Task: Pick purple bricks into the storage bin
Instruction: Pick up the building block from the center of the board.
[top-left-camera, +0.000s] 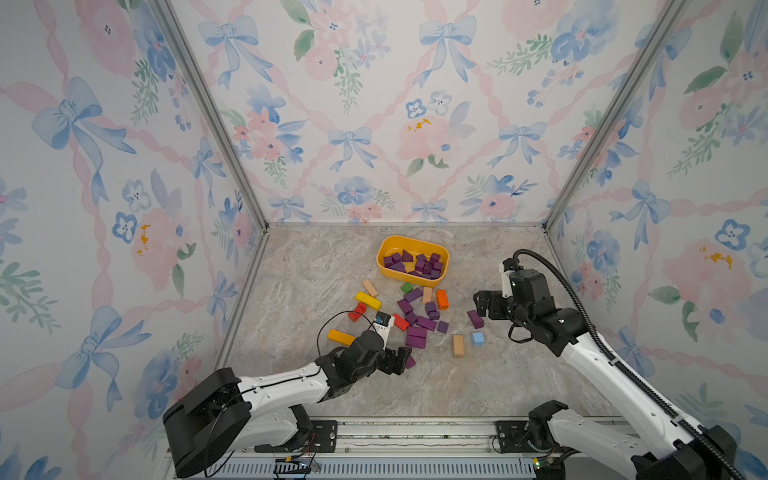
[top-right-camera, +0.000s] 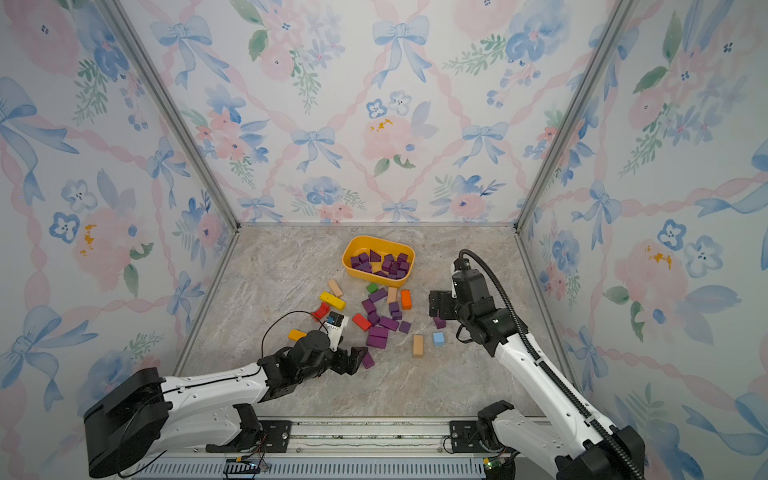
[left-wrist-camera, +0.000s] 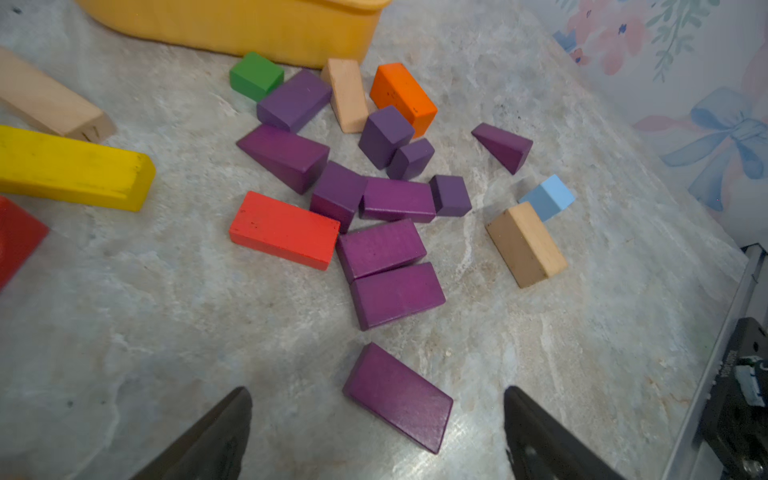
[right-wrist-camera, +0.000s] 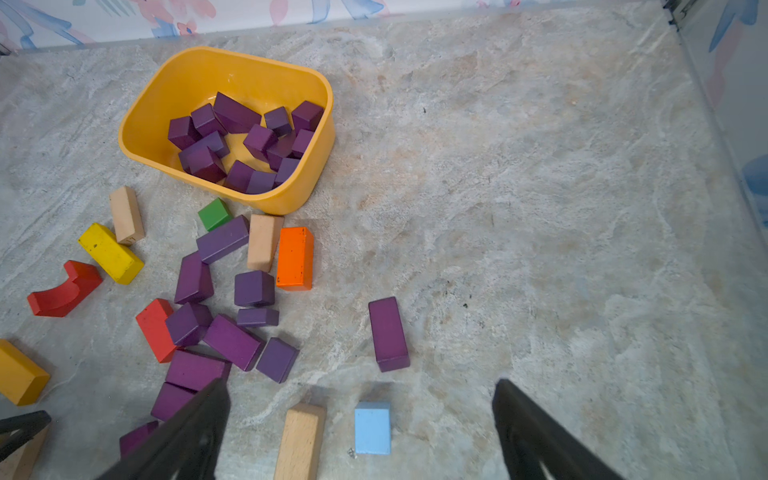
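Bricks (right-wrist-camera: 388, 332), purple painted wood — cubes, wedges, rounded plastic bin (right-wrist-camera: 199, 79)

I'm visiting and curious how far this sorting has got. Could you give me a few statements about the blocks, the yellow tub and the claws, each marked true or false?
1. The yellow tub holds only purple blocks. True.
2. Both claws are clamped on blocks. False: the left claw and the right claw are open and empty.
3. A green block sits right beside the tub. True.
4. Every purple block is already in the tub. False: many lie on the table.
5. The light blue block lies in the tub. False: it lies on the table, near a tan bar.
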